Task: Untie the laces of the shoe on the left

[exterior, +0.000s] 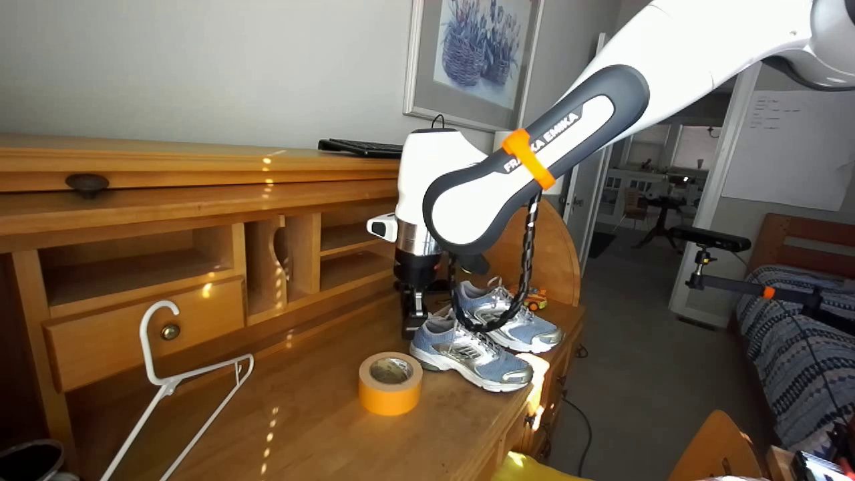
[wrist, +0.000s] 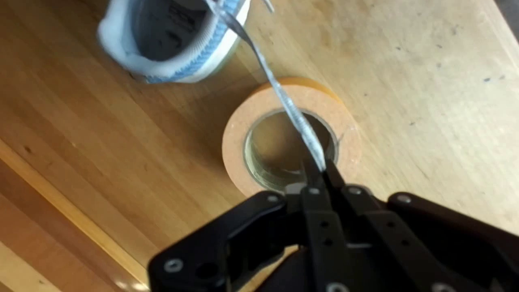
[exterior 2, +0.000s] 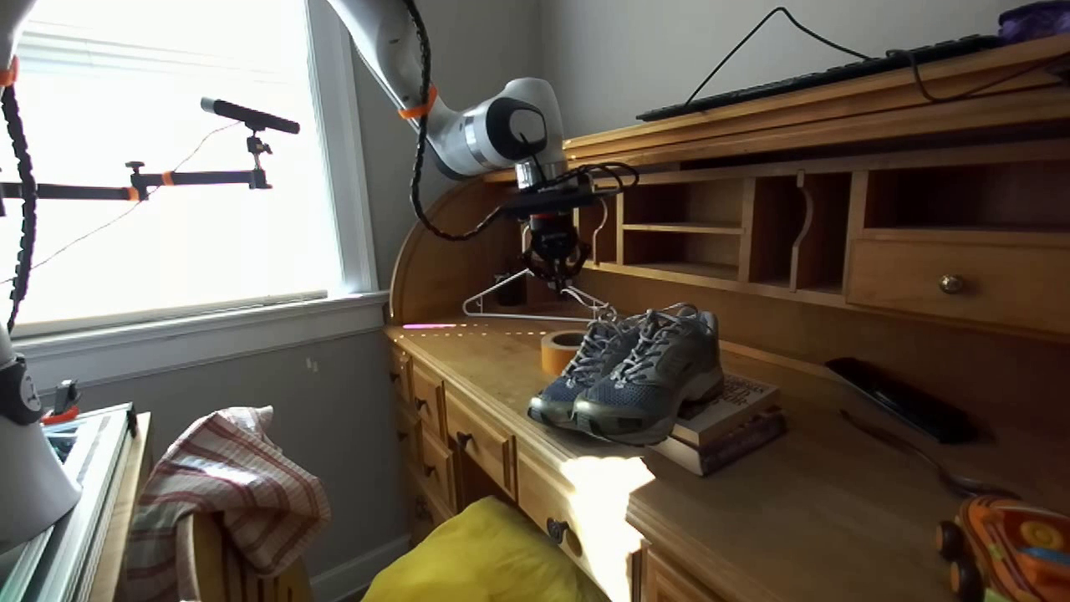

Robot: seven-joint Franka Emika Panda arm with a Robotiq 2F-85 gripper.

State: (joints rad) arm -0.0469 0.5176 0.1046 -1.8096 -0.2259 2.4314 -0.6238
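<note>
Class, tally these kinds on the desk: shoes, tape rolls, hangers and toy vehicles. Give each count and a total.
Shoes: 2
Tape roll: 1
Hanger: 1
Toy vehicle: 1
Total: 5

lace (wrist: 284, 98): pinched by the gripper (wrist: 322, 172) and strung almost straight to the tape-side shoe (exterior: 471, 357); bars that line through the air;
tape roll (exterior: 391, 399): an obstacle on the desk (wrist: 425, 121) below the gripper; a narrow bare strip parts it from the heel;
other shoe (exterior 2: 656, 380): close alongside; any gap between the two cannot be made out;
books (exterior 2: 742, 405): crowd its outer flank;
shelves (exterior: 302, 254): wall along the rear;
open room: between hanger (exterior: 168, 386) and tape roll; from tape roll to front edge; between books and toy (exterior 2: 1016, 543)
</note>
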